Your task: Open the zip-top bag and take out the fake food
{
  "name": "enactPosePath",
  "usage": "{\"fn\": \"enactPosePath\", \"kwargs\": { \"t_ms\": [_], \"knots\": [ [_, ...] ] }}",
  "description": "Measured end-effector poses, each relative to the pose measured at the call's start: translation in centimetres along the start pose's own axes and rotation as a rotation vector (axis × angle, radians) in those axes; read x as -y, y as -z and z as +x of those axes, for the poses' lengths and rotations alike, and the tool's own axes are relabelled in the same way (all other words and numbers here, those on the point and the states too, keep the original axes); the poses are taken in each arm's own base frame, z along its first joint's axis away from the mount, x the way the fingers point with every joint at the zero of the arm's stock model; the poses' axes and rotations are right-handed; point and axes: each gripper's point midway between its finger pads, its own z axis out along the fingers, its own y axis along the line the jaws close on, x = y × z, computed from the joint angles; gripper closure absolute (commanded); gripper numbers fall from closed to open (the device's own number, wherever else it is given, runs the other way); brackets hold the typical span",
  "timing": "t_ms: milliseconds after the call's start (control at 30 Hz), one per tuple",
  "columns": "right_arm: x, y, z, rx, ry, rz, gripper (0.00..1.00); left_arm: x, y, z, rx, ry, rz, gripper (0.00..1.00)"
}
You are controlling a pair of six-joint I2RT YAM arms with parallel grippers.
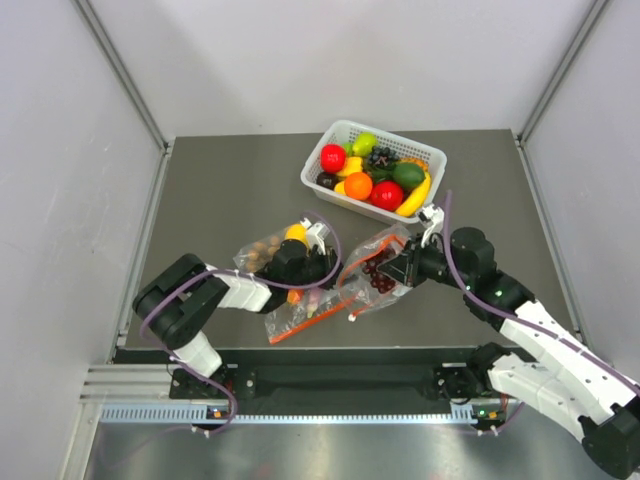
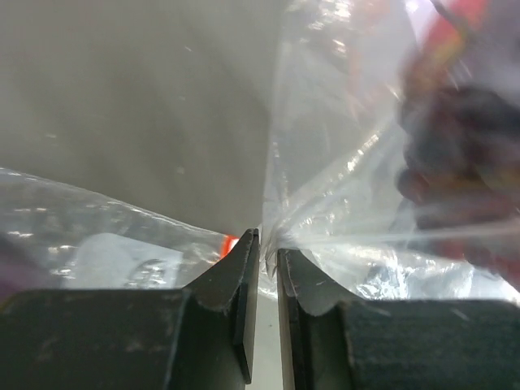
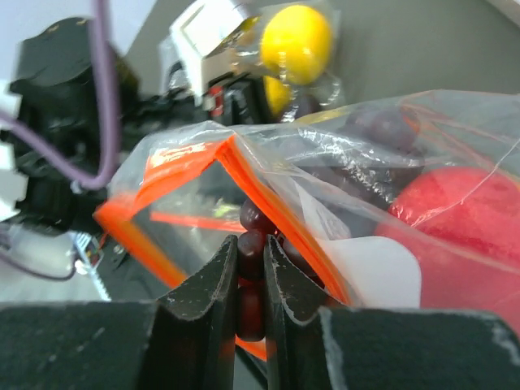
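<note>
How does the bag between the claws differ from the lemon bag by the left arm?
The zip-top bag holds dark grapes and a red fruit; the lemon bag holds a lemon and brown nuts. The zip-top bag is pinched by the left claw, its orange mouth gaping, and the right claw grips the grapes; the lemon bag lies ungripped. Both are clear, crinkly plastic.
</note>
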Motion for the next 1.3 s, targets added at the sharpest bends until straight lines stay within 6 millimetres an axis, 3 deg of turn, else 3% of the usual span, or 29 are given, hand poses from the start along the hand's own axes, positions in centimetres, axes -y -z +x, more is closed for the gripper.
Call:
{"fn": "enactPosePath", "kwargs": {
  "t_ms": [500,967,1067,1100,1233,1300],
  "knots": [
    [-4.8,1.0,2.8,-0.188,0.023,-0.317,1.00,-0.4,-0.3,0.0,-0.063,0.093,0.047,0.83],
    [-7.0,2.1,1.4,-0.189,0.040,-0.456,1.00,0.4,-0.2,-0.2,-0.095,0.119,0.105,0.82],
    [-7.1,2.2,1.4,-0.191,0.041,-0.466,1.00,0.6,-0.1,-0.6,-0.081,0.098,0.115,0.59],
    [-7.1,2.2,1.5,-0.195,0.042,-0.471,1.00,0.6,0.1,-0.7,-0.074,0.088,0.113,0.41],
    [-6.8,1.8,1.9,-0.220,0.029,-0.476,1.00,0.4,1.9,-1.6,-0.027,0.029,0.076,0.15],
    [-6.4,1.4,2.1,-0.229,0.021,-0.463,1.00,0.7,3.1,-2.6,0.005,-0.018,0.049,0.11]
  ]
}}
